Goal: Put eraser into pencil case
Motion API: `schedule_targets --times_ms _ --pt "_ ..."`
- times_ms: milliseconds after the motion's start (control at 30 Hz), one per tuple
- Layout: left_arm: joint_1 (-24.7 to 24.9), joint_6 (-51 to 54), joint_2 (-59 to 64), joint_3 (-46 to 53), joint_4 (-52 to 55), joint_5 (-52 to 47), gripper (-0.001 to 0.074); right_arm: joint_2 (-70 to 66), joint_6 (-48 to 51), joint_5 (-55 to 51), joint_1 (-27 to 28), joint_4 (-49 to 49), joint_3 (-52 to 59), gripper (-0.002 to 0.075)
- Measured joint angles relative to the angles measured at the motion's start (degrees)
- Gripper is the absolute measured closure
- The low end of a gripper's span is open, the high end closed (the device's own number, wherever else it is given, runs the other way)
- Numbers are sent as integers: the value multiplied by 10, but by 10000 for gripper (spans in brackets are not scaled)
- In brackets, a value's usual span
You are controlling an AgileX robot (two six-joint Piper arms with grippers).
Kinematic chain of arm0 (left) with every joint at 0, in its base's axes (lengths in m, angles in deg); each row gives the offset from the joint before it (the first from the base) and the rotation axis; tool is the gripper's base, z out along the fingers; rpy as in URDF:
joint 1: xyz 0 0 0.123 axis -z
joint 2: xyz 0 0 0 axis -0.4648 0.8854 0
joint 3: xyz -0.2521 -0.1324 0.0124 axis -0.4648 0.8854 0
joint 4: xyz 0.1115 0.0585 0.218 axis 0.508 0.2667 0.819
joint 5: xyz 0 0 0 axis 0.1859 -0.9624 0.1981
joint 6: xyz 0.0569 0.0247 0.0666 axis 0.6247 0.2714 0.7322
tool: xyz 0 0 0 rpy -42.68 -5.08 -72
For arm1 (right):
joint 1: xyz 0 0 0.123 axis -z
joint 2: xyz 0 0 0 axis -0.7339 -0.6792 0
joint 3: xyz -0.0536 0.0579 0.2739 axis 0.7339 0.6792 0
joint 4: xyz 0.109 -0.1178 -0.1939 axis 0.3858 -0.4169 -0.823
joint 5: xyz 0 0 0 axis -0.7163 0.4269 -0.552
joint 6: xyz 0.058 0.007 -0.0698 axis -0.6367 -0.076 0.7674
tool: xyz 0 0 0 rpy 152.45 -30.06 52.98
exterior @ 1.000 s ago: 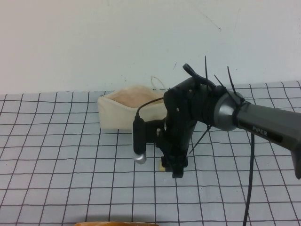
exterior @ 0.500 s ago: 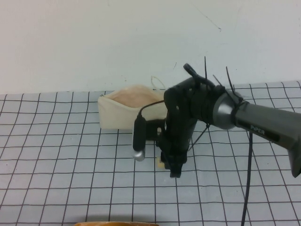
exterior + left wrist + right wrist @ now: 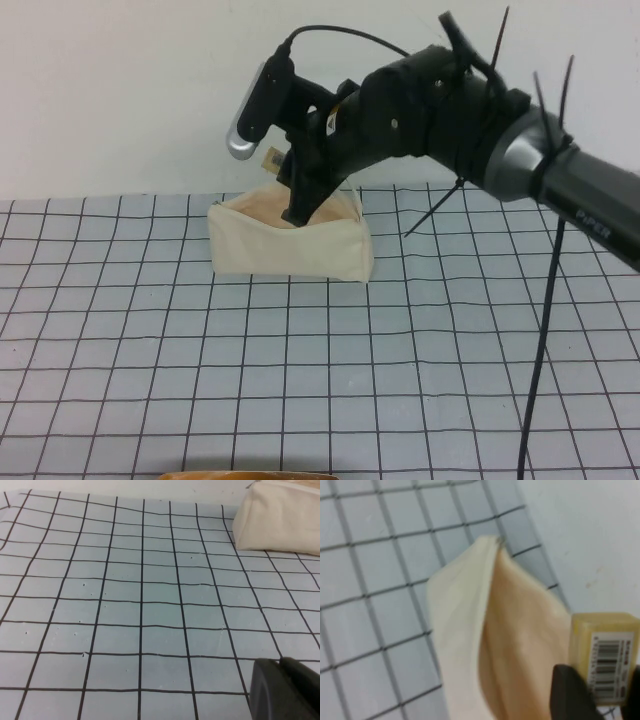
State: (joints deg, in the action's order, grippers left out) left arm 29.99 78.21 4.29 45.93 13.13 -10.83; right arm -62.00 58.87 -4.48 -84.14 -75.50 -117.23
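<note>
Right gripper (image 3: 600, 692) holds barcode-labelled yellow eraser (image 3: 605, 652) above open pencil case (image 3: 485, 630).

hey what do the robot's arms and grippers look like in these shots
The right arm is dark grey with a silver band, white lettering, black zip ties and a black cable. Its right gripper, above the pencil case, is black with a silver-tipped camera. Only a black corner of the left gripper shows.

a lab-like test bench: grid-marked table mat (image 3: 150, 340) against bare white wall (image 3: 120, 90).
</note>
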Motion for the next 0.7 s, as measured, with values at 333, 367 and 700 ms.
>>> schedule_targets --times_ms 333,367,700 --pt "0 0 0 0 0 0 736 -50 -29 48 5 1 1 257" --pt "0 0 0 0 0 0 736 -43 -33 44 5 1 1 250" --pt "0 0 0 0 0 0 736 143 -97 -67 5 8 2 662"
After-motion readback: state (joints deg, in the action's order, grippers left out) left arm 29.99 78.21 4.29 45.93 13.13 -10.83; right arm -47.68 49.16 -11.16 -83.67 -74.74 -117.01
